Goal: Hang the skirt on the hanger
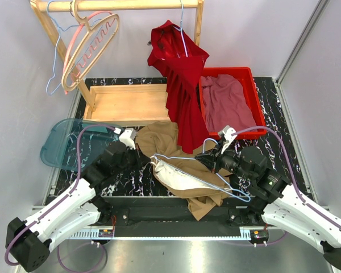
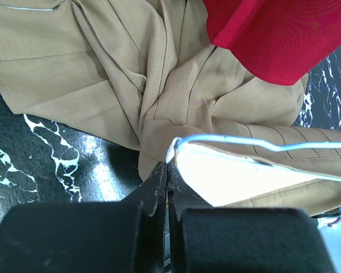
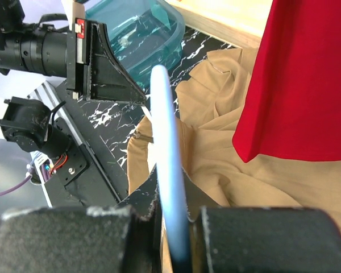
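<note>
since the tan skirt lies crumpled in the middle of the bench as soft, light, floppy cloth, it will likely sag and slip off thin wire — the firmer waistband is the best hold. the left gripper is clenched on its edge; the right gripper grasps the blue wire hanger lying across it.

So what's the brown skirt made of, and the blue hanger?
The skirt looks like soft woven cloth with a matte finish, since it creases and bunches into folds. The hanger looks like thin bent wire with a smooth light-blue coating, probably plastic over metal.
</note>
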Controlling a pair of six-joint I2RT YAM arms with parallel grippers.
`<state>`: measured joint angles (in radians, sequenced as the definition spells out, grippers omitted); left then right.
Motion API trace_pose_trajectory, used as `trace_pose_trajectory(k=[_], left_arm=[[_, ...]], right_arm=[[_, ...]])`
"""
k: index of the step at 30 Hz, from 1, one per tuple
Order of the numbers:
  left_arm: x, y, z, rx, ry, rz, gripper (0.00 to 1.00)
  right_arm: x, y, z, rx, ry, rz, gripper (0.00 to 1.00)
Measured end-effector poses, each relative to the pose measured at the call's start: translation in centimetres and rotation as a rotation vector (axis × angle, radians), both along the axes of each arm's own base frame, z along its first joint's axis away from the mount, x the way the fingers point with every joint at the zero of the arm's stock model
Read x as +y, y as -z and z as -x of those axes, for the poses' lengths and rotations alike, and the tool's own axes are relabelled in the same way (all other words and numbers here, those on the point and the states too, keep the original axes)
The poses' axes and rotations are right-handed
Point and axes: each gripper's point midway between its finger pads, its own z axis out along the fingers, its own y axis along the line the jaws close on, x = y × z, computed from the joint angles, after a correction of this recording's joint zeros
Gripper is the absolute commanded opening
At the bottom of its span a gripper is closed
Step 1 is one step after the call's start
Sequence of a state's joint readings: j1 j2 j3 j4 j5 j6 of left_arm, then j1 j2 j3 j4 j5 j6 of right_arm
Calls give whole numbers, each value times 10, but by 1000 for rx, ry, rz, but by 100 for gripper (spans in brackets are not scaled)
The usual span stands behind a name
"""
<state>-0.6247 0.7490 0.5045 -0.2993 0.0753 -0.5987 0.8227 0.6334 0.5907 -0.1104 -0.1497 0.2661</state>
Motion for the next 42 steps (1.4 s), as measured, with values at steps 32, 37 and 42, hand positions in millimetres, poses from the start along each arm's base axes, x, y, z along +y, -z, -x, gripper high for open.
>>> trace_pose_trajectory(k=[32, 37, 42], left_arm=[[-29, -25, 13, -12, 162, 125, 0], [-35, -28, 21, -3, 211, 151, 0], [-38, -27, 22, 6, 230, 158, 0]], right_arm=[[46, 20, -17, 55, -85, -61, 0], [50, 22, -20, 48, -82, -96, 0], [54, 20, -23, 40, -82, -119, 0]])
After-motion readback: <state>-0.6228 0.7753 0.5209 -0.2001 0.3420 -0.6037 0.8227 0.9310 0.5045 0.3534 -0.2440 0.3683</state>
